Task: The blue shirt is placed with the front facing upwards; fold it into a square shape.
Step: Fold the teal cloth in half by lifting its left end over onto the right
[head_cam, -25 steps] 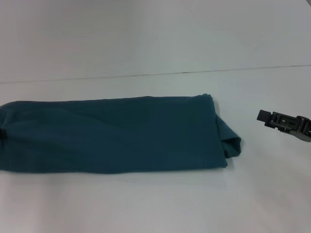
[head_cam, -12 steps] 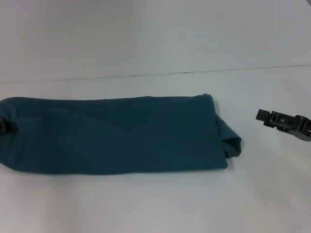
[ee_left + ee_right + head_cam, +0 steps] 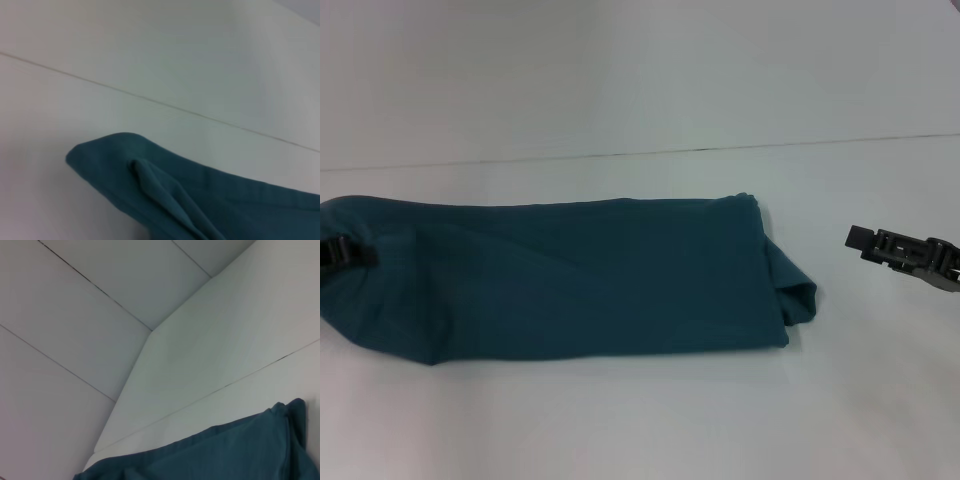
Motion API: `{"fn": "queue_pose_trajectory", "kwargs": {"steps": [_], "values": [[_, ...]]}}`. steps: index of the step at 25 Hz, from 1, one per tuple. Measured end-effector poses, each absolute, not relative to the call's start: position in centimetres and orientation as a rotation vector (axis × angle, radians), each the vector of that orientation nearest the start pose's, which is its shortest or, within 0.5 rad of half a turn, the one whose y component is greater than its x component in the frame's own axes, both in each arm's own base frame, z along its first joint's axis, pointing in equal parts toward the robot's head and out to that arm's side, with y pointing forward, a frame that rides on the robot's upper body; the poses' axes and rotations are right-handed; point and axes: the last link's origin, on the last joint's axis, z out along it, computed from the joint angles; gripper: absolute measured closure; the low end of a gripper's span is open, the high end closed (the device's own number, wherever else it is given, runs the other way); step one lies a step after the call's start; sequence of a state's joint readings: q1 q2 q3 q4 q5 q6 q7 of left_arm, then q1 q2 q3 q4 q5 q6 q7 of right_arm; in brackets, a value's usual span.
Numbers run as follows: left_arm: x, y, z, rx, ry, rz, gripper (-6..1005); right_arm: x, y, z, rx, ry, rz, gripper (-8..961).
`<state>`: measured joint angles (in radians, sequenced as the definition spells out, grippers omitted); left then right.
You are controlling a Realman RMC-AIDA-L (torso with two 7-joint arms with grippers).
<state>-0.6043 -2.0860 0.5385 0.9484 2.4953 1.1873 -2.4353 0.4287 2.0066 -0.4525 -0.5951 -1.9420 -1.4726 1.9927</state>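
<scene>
The blue shirt (image 3: pixel 570 280) lay folded into a long band on the white table (image 3: pixel 640 420). My left gripper (image 3: pixel 345 253) pinched the shirt's left end, slightly raised. My right gripper (image 3: pixel 880 245) hovered apart from the shirt's right end; I could not tell its finger state.

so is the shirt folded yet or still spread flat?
Folded, but not square: the blue shirt lies as a long band, plain side up, with a layered edge showing at its right end. Left claw is at its left end.

Flat, even light, seemingly from overhead, washes the pale worktop (image 3: pixel 640 420) nearly featureless, with only a faint soft shadow under the blue shirt (image 3: pixel 580 280) along its near edge, while both wrist views look soft and slightly hazy, without glare.
</scene>
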Motion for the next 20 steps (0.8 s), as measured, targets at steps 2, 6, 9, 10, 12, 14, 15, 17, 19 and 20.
{"fn": "queue_pose_trajectory", "kwargs": {"steps": [2, 6, 9, 10, 12, 14, 15, 17, 19, 20], "values": [[-30.5, 39.1, 7.4, -1.903, -1.562, -0.376, 910, 32.9, 32.2, 5.6, -2.054, 1.581, 0.994, 284], [-29.8, 39.0, 7.7, -1.927, -1.563, -0.409, 910, 32.9, 32.2, 5.6, -2.055, 1.580, 0.994, 284], [-29.4, 38.9, 8.0, -1.937, -1.566, -0.418, 910, 32.9, 32.2, 5.5, -2.055, 1.579, 0.994, 284], [-29.3, 38.9, 8.1, -1.941, -1.567, -0.418, 910, 32.9, 32.2, 5.5, -2.055, 1.579, 0.994, 284], [-29.0, 38.9, 8.2, -1.953, -1.565, -0.418, 910, 32.9, 32.1, 5.5, -2.056, 1.579, 0.993, 284], [-28.7, 38.9, 8.4, -1.961, -1.559, -0.418, 910, 32.9, 32.1, 5.5, -2.056, 1.578, 0.994, 284], [-28.5, 38.9, 8.6, -1.966, -1.556, -0.419, 910, 32.9, 32.1, 5.5, -2.056, 1.579, 0.995, 284], [-28.2, 39.0, 8.7, -1.973, -1.553, -0.422, 909, 32.9, 32.1, 5.5, -2.056, 1.578, 0.995, 284], [-27.7, 39.1, 9.0, -1.984, -1.544, -0.423, 909, 33.0, 32.1, 5.5, -2.056, 1.578, 0.995, 284], [-27.6, 39.1, 9.1, -1.988, -1.540, -0.424, 908, 33.0, 32.1, 5.4, -2.056, 1.579, 0.995, 284]]}}
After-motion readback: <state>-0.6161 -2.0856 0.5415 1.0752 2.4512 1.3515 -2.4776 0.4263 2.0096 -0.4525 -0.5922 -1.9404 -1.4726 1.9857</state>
